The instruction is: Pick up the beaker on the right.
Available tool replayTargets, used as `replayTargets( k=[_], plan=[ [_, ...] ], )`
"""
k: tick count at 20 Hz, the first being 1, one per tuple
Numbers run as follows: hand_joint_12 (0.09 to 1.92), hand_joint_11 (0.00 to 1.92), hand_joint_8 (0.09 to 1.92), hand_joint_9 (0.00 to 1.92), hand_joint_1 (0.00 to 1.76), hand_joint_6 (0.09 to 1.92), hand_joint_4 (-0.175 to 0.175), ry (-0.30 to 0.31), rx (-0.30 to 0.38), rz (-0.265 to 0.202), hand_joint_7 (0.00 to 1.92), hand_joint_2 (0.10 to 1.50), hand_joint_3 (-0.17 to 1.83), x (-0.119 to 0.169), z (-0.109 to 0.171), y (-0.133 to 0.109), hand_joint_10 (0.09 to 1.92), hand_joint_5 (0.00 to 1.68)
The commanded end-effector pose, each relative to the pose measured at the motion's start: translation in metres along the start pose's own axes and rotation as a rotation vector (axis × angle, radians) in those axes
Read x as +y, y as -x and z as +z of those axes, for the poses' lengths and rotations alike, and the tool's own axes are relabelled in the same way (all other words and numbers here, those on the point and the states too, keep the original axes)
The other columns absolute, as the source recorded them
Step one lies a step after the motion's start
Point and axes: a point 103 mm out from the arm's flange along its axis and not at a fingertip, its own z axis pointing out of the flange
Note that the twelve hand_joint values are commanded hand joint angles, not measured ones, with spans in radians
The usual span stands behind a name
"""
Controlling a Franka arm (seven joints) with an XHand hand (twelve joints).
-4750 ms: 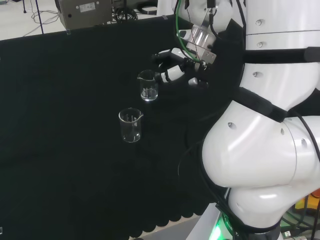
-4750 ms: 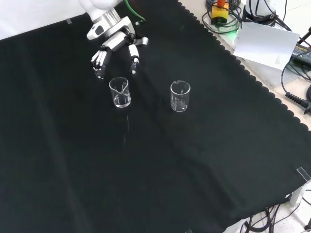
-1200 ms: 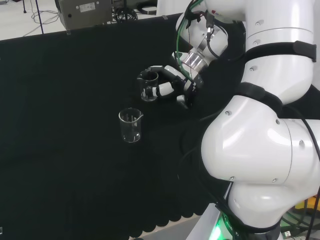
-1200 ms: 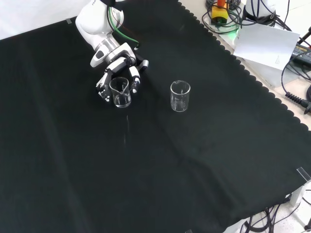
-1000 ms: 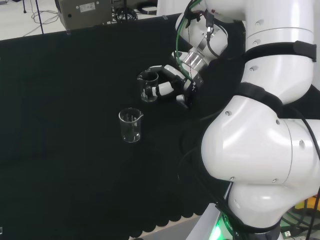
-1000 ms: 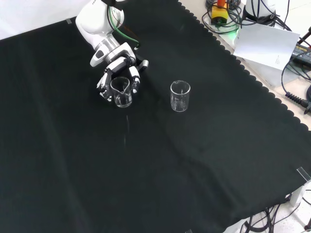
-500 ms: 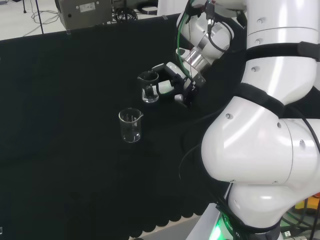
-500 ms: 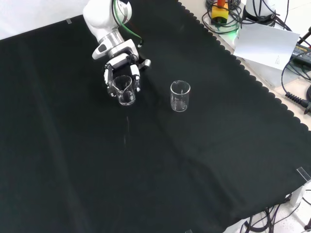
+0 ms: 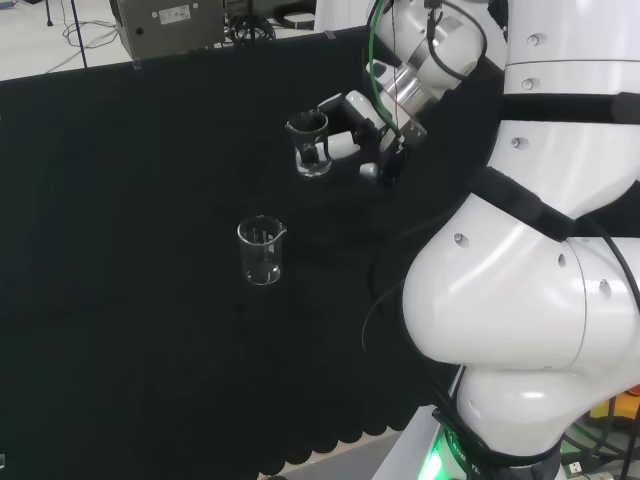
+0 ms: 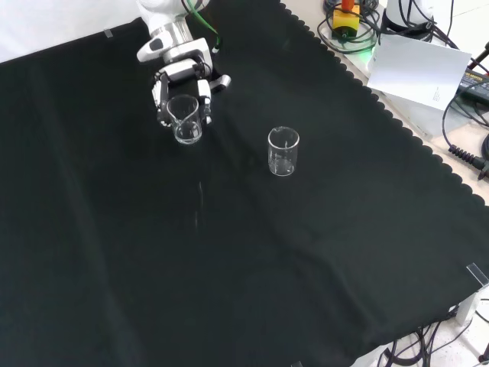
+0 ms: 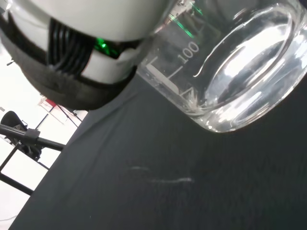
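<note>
The robot hand had its fingers curled round the small clear glass beaker, apparently clear of the black cloth-covered surface toward its far edge in the front view, upright so it could be carried. A second clear glass beaker stood well apart, untouched.

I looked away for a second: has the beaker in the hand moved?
Yes. The held beaker has risen off the cloth with the hand, farther up in the head view from the other beaker.
</note>
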Motion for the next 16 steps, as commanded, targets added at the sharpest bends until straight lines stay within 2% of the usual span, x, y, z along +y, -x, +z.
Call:
replayTargets(
  k=[1, 6, 9, 16],
  plan=[
    [0.68, 1.36, 0.09, 1.69, 1.32, 0.16, -0.175, -0.066, -0.07, -0.006, 1.55, 0.79, 0.31, -0.015, -0.028, -0.01, 0.09, 1.46],
    [0.63, 1.38, 0.09, 1.73, 1.32, 0.2, -0.175, -0.116, -0.121, 0.001, 1.55, 0.77, 0.35, -0.034, -0.046, -0.017, 0.09, 1.45],
    [0.6, 1.39, 0.09, 1.73, 1.32, 0.24, -0.175, -0.127, -0.149, 0.002, 1.55, 0.75, 0.39, -0.048, -0.056, -0.026, 0.09, 1.43],
    [0.59, 1.39, 0.09, 1.74, 1.32, 0.26, -0.175, -0.161, -0.176, 0.003, 1.55, 0.74, 0.4, -0.077, -0.075, -0.044, 0.09, 1.42]
  ],
)
